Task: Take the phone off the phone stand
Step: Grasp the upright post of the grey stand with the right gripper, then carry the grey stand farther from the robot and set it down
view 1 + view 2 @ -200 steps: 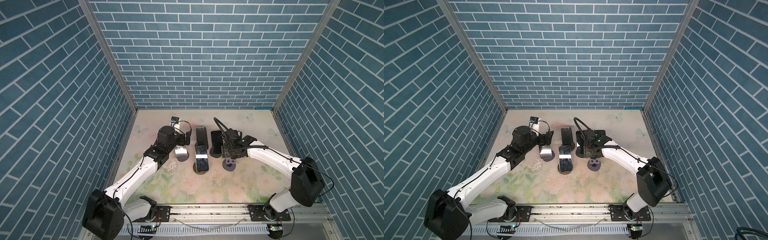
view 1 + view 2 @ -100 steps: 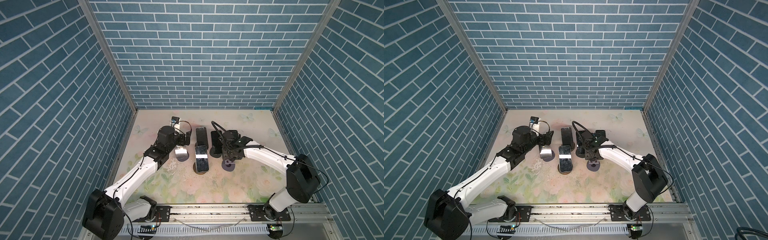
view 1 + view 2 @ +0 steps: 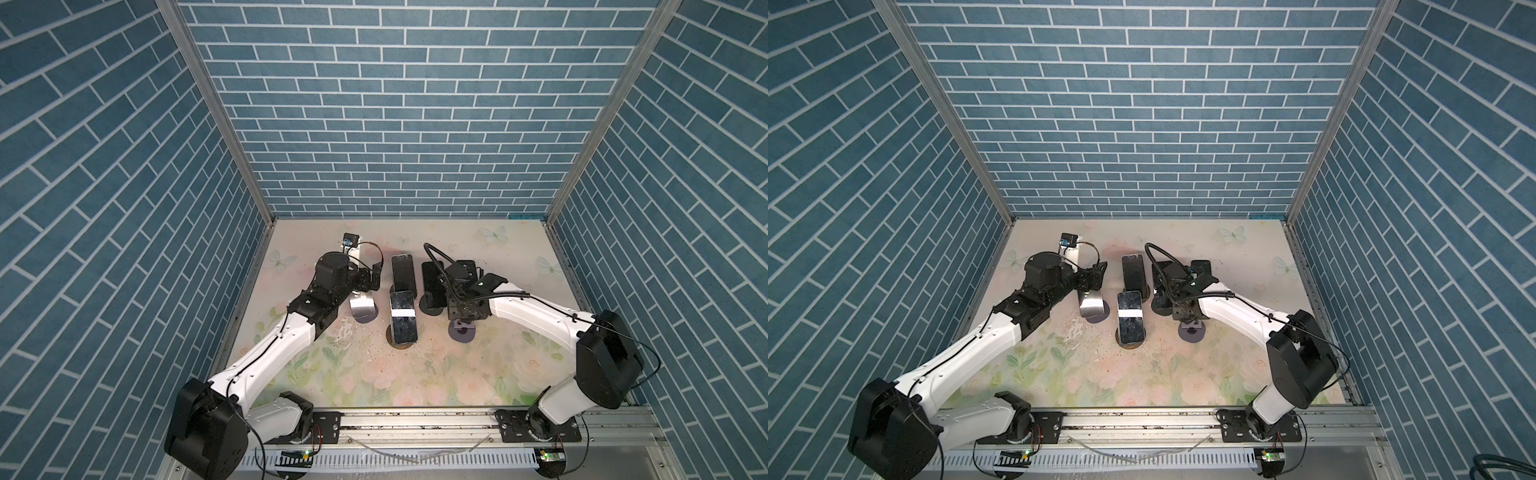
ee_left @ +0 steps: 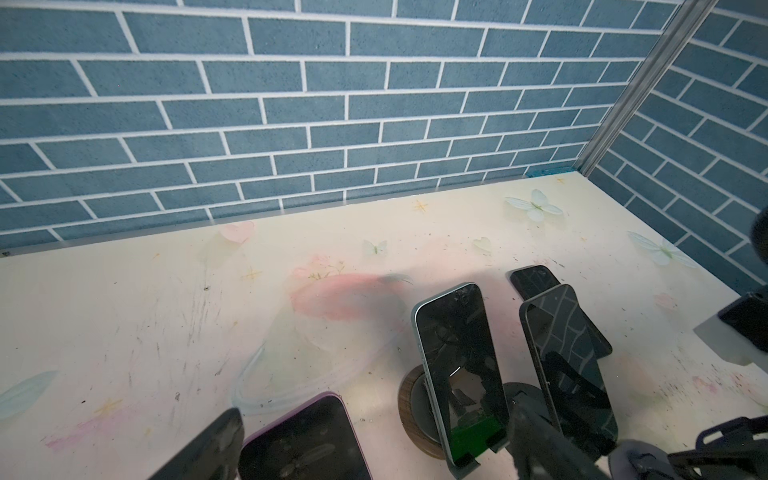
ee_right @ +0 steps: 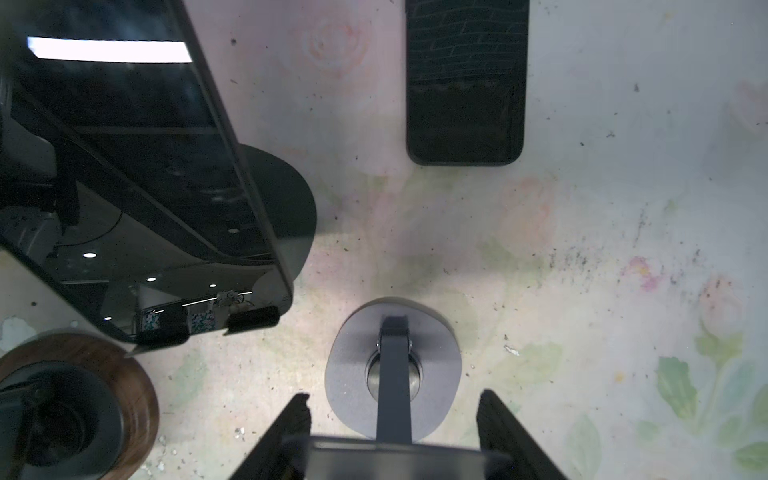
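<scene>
Clearly, the right gripper (image 5: 394, 397) was pinching the top of a phone (image 5: 395, 457) stand, with one finger pressed to each side. The gripper sat directly over the grey round base of the phone stand (image 5: 353, 374), whose stem ran up beneath it. In both top views the phone stand (image 3: 461, 334) (image 3: 1192, 333) stood on the floral table (image 3: 457, 386), near a dark phone (image 3: 432, 282) propped on a black stand (image 3: 432, 311). The left gripper (image 4: 376, 409) was spread wide, with nothing between its fingers (image 4: 208, 449).
</scene>
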Tool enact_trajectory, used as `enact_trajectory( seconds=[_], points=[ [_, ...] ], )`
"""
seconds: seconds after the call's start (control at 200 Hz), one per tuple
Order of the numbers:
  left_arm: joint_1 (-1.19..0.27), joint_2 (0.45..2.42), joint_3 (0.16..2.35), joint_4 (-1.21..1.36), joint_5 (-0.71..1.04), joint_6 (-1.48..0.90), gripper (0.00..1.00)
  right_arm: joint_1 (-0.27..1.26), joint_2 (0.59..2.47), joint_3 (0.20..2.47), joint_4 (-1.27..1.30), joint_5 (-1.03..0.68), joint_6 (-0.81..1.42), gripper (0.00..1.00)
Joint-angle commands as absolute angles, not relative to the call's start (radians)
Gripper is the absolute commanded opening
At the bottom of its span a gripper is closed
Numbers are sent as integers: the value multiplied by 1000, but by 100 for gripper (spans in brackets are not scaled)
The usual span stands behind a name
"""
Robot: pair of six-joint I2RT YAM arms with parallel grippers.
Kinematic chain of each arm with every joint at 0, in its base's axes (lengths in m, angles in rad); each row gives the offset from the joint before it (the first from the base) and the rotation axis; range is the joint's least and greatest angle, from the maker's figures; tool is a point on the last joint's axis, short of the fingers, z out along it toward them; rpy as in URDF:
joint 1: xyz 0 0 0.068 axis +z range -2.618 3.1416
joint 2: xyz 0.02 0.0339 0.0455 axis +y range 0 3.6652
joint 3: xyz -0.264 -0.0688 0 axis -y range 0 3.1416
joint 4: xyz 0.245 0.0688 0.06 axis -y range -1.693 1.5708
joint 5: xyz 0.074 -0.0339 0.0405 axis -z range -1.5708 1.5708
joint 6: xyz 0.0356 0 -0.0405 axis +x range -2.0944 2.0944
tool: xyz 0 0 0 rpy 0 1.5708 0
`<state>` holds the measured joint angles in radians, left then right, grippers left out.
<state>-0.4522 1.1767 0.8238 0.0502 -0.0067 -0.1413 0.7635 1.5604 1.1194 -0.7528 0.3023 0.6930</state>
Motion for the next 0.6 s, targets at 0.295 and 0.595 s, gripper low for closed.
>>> enact_trajectory(
  seconds=[0.295, 0.595],
  points=[
    [-457, 1169, 815, 64, -28, -124, 100, 575, 1404, 1135, -826, 298, 591, 44],
    [-456, 1165, 805, 61, -36, -124, 100, 403, 1477, 1277, -831, 321, 449, 46]
  ],
)
